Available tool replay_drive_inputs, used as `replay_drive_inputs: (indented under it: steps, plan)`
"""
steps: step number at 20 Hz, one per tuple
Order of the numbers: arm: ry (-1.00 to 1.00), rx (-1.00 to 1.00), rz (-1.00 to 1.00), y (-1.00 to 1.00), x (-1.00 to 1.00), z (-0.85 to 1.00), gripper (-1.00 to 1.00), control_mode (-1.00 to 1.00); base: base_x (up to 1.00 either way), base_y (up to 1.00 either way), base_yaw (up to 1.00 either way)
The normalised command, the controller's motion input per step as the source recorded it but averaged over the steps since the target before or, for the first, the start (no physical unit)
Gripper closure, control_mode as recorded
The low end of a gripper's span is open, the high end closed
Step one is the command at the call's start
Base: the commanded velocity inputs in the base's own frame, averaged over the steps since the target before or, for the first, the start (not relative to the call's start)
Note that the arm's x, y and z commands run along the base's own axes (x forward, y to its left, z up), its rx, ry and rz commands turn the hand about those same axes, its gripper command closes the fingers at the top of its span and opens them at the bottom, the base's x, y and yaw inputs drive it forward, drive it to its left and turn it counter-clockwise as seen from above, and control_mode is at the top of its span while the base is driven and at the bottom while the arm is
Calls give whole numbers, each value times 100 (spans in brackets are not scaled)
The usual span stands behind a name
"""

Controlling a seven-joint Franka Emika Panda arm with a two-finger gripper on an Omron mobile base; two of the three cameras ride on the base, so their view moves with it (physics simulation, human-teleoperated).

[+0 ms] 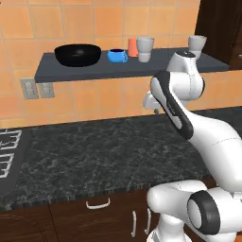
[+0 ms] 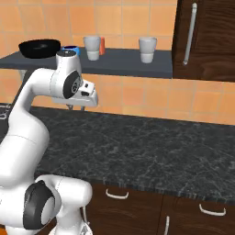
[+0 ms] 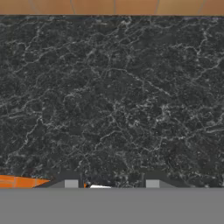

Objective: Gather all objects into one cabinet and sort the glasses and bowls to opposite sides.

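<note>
On the long dark grey shelf, the cabinet, a wide glossy black bowl stands at the left. Right of it come a small blue bowl, an orange cup and a light grey cup standing close together. A second grey cup stands apart near the shelf's right end. My gripper hangs below the shelf and points down at the black counter. Its fingertips stand apart with nothing between them, so it is open.
A dark brown cupboard with a long handle closes off the shelf's right end. A stove top lies at the counter's left edge. Wall sockets sit under the shelf's left end. Drawers with white handles run below the counter.
</note>
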Motion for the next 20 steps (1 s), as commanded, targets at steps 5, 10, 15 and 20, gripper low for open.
replay_drive_inputs:
  steps: [5,10,15,20]
  plan:
    - [0,0,0,0,0,0,-100,100,-25,26,12]
    - [0,0,0,0,0,0,-100,100,-6,49,77]
    - [0,0,0,0,0,0,-100,100,-10,87,70]
    - [0,0,0,0,0,0,-100,100,-23,100,66]
